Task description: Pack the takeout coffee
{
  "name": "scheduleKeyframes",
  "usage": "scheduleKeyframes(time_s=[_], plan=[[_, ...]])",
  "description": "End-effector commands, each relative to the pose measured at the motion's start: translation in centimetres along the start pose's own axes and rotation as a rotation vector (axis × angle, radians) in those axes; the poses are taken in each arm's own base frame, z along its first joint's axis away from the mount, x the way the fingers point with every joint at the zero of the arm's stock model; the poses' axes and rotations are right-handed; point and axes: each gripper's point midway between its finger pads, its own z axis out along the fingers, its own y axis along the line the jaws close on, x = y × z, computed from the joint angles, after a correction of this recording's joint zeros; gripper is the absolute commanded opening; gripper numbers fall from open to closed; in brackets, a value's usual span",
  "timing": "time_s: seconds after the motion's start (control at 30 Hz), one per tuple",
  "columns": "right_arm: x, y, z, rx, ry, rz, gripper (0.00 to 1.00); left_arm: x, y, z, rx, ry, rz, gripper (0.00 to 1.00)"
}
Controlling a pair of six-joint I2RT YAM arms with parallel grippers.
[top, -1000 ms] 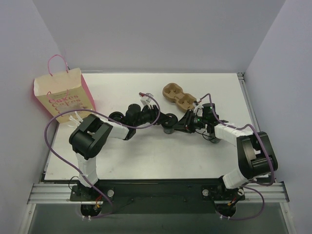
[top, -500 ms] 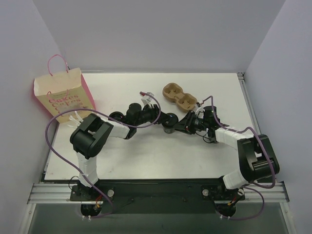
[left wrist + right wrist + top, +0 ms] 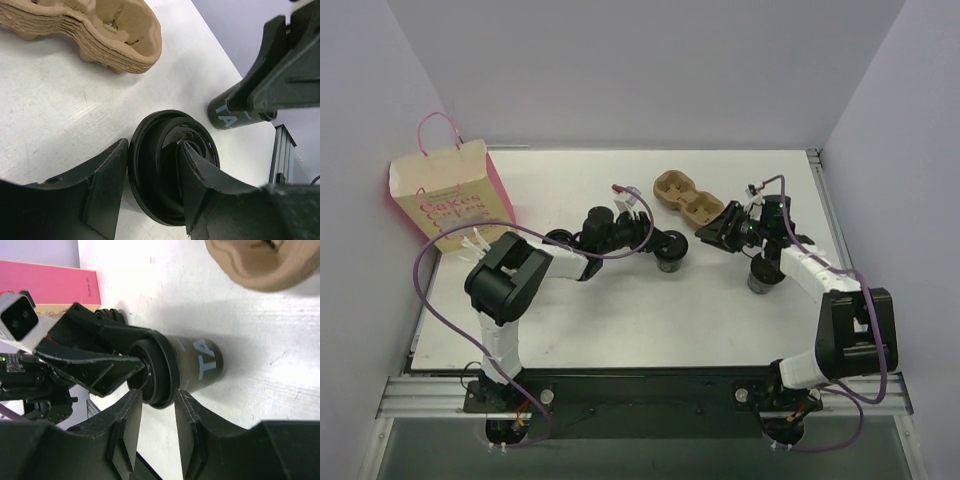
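White table between pale walls, with both arms reaching to its middle. The coffee cup (image 3: pixel 155 177) stands upright there, black lid on top and long axis vertical, near the cardboard carrier (image 3: pixel 685 198). The left gripper (image 3: pixel 152 150) meets it from the left, one finger over the lid's top and the other outside its rim; this arm is plainly the nearer. The right gripper (image 3: pixel 159 396) faces the cup from the opposite side, near but apart, its fingers parted with nothing between them. A second dark cup (image 3: pixel 234 112) stands just beyond, under the right arm. The paper bag (image 3: pixel 450 195) stands well apart at the far left edge. Judgement: the cup must travel back to the cardboard carrier, and the left arm should carry it, kept upright.
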Motion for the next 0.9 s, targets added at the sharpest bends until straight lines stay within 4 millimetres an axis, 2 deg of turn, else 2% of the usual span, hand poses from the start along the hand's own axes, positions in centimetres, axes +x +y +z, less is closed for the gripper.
scheduleKeyframes(time_s=[0.0, 0.13, 0.47, 0.63, 0.87], plan=[[-2.0, 0.8, 0.6, -0.038, 0.013, -0.054, 0.33, 19.6, 11.1, -8.8, -0.414, 0.621, -0.124, 0.52], [-2.4, 0.5, 1.7, -0.062, 0.028, -0.046, 0.33, 19.8, 11.1, -8.6, -0.405, 0.626, -0.129, 0.52], [-0.8, 0.2, 2.6, -0.124, 0.083, -0.026, 0.33, 20.0, 11.4, -8.6, -0.41, 0.625, -0.136, 0.52], [0.3, -0.9, 3.1, -0.099, 0.1, -0.004, 0.32, 20.1, 11.3, -8.7, -0.411, 0.625, -0.139, 0.53], [1.2, -0.8, 4.1, -0.101, 0.118, -0.003, 0.29, 20.1, 11.3, -8.7, -0.41, 0.625, -0.141, 0.52]])
